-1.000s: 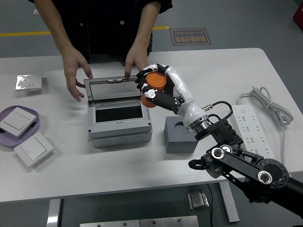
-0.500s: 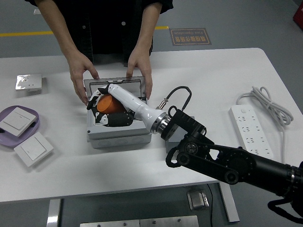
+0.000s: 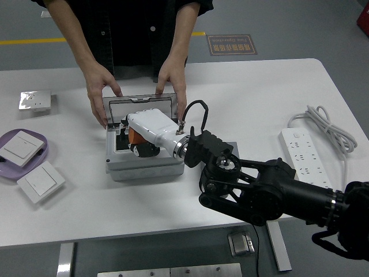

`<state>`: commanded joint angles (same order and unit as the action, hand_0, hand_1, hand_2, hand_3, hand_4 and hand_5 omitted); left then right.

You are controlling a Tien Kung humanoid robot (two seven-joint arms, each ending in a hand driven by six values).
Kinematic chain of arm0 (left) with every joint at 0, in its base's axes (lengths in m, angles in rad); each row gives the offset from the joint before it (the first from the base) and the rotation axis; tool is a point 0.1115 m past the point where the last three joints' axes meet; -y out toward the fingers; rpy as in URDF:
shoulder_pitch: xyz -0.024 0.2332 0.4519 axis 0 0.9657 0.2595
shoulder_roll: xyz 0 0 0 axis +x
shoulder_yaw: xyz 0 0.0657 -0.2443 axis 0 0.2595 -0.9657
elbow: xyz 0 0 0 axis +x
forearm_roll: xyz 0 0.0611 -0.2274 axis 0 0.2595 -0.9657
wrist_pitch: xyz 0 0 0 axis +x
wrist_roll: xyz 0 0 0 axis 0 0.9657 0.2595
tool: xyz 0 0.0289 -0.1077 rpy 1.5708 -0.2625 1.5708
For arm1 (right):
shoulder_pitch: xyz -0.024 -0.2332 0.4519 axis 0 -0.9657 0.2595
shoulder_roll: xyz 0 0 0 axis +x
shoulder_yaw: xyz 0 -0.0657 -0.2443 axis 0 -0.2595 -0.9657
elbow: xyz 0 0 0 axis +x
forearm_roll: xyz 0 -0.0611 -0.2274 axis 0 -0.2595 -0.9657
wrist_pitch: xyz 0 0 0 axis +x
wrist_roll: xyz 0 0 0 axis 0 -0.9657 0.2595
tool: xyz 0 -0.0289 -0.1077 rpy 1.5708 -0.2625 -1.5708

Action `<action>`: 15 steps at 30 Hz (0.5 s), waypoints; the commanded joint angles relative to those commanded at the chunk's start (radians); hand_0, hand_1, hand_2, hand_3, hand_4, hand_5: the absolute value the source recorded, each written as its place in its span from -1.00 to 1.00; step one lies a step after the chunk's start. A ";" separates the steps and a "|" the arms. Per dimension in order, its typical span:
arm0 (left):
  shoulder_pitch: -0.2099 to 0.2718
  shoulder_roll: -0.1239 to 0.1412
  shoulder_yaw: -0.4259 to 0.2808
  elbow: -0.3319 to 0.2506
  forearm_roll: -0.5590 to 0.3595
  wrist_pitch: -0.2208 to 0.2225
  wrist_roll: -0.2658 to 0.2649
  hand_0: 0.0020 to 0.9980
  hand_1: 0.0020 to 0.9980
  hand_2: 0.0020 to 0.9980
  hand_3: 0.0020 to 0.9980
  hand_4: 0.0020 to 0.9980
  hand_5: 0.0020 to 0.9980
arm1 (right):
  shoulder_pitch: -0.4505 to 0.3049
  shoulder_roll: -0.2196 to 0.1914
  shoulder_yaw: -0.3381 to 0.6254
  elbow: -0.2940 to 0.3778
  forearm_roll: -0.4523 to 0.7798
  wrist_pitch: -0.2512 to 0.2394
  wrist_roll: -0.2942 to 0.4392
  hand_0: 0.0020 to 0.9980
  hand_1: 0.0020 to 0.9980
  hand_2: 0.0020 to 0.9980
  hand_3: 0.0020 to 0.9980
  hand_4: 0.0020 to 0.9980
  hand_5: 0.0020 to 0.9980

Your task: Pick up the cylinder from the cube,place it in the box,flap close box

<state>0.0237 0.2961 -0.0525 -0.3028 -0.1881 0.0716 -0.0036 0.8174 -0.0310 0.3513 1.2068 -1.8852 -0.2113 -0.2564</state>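
My right hand (image 3: 138,138) reaches from the right into the open grey box (image 3: 144,164) and is shut on the orange cylinder (image 3: 134,137), which sits low inside the box. The box's clear lid (image 3: 138,105) stands open at the back. The dark grey cube (image 3: 232,149) lies right of the box, mostly hidden behind my black forearm (image 3: 253,187). A person at the far side holds the box with both hands, one hand (image 3: 101,89) at the left rear corner and the other hand (image 3: 172,81) at the right rear. My left arm is out of view.
A purple plate (image 3: 11,167) with a white switch and another white switch (image 3: 40,182) lie at the left. A silver socket plate (image 3: 34,100) is at the far left. A white power strip (image 3: 305,158) with its cable lies at the right.
My right hand carried the orange cylinder from above the cube leftward and down into the box. The person's hands moved onto the box's rear corners.
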 joint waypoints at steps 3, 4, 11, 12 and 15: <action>0.000 0.000 0.000 0.000 0.000 0.000 0.000 0.23 0.26 0.26 0.34 0.49 -0.43 | 0.000 0.007 -0.001 -0.019 -0.011 -0.003 0.002 -0.66 -0.44 -0.23 -0.42 -1.00 -1.00; 0.000 0.000 0.000 0.000 0.000 0.000 0.000 0.23 0.26 0.26 0.34 0.49 -0.43 | -0.001 0.010 -0.002 -0.026 -0.013 -0.006 0.003 -0.22 -0.15 -0.08 -0.19 -0.86 -1.00; 0.005 0.001 0.004 0.000 -0.004 0.000 0.001 0.23 0.26 0.26 0.34 0.49 -0.44 | -0.001 0.019 -0.002 -0.053 -0.034 -0.025 0.005 0.55 0.39 0.36 0.39 -0.14 -0.45; 0.005 0.001 0.005 0.000 -0.004 0.000 0.002 0.23 0.26 0.26 0.34 0.49 -0.44 | -0.001 0.019 -0.002 -0.055 -0.036 -0.025 0.005 0.55 0.39 0.36 0.39 -0.14 -0.45; 0.005 0.001 0.006 0.001 -0.006 0.000 0.002 0.23 0.26 0.25 0.34 0.49 -0.44 | -0.001 0.020 -0.003 -0.068 -0.041 -0.027 0.005 0.80 0.51 0.46 0.48 0.30 -0.43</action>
<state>0.0291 0.2971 -0.0470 -0.3022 -0.1938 0.0714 -0.0019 0.8162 -0.0107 0.3485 1.1384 -1.9265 -0.2384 -0.2516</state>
